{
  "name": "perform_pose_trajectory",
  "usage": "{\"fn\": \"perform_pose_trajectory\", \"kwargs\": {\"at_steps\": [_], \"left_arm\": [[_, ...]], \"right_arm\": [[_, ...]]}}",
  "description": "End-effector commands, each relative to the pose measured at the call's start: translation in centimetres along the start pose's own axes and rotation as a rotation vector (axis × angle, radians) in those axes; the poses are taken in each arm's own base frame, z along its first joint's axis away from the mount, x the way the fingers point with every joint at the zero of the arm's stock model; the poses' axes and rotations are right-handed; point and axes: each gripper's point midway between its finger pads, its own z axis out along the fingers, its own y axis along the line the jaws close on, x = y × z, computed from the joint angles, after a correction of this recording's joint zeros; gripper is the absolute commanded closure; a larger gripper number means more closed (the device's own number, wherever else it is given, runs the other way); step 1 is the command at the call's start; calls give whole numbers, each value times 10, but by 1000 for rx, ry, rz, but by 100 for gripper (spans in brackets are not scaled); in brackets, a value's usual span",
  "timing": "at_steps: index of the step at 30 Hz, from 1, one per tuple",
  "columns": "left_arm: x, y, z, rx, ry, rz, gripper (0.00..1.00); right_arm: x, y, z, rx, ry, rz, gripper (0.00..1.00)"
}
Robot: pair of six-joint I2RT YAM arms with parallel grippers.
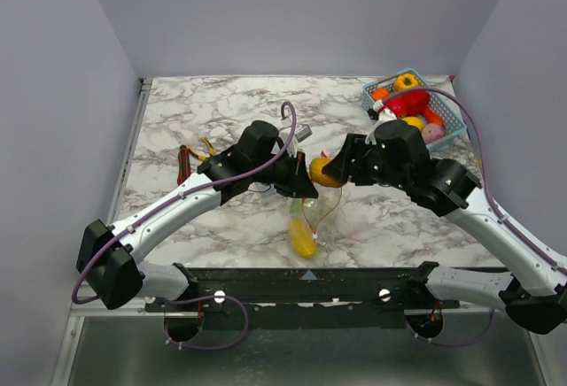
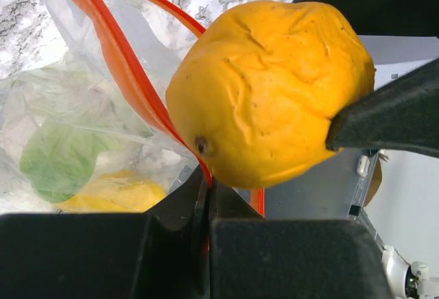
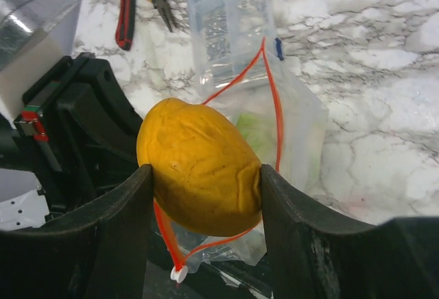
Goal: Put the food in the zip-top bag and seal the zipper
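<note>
My right gripper point(image 3: 206, 173) is shut on a yellow-orange toy fruit point(image 3: 195, 162) and holds it just above the open mouth of the clear zip-top bag point(image 3: 295, 121). The red-orange zipper point(image 3: 276, 107) loops around the opening. My left gripper point(image 2: 208, 190) is shut on the zipper strip point(image 2: 116, 59) at the bag's mouth edge and holds it up, right beside the fruit point(image 2: 267, 86). A green piece point(image 2: 58, 158) and a yellow piece point(image 2: 113, 193) lie inside the bag. In the top view both grippers, left point(image 1: 301, 184) and right point(image 1: 335, 166), meet at the table's middle over the bag point(image 1: 312, 220).
A blue mesh basket point(image 1: 454, 120) with several more toy foods stands at the back right. A rigid clear box point(image 3: 226, 18) lies just beyond the bag. Yellow-handled pliers point(image 1: 184, 162) lie at the left.
</note>
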Motion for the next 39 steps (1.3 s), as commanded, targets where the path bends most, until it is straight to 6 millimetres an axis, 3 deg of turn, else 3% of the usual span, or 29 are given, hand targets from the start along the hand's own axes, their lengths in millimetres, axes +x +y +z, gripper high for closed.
{"fn": "perform_pose_trajectory", "kwargs": {"at_steps": [1, 4, 7, 14, 21, 24, 32, 39], "left_arm": [[-5, 0, -5, -20, -21, 24, 100], [-5, 1, -4, -22, -19, 22, 100], [-4, 2, -4, -23, -17, 21, 100], [-2, 2, 0, -11, 0, 14, 100], [-2, 3, 0, -12, 1, 12, 100], [-2, 3, 0, -13, 1, 15, 100], [-2, 2, 0, -8, 4, 15, 100], [-2, 0, -1, -1, 8, 14, 100]], "right_arm": [[9, -29, -13, 196, 9, 18, 99], [12, -42, -21, 260, 6, 4, 100], [15, -43, -27, 256, 17, -3, 100], [32, -30, -14, 203, 84, 3, 99], [35, -45, -10, 372, 133, -81, 97], [38, -41, -9, 400, 141, -107, 86], [38, -32, -3, 382, 141, -123, 40], [32, -23, -4, 329, 107, -111, 27]]}}
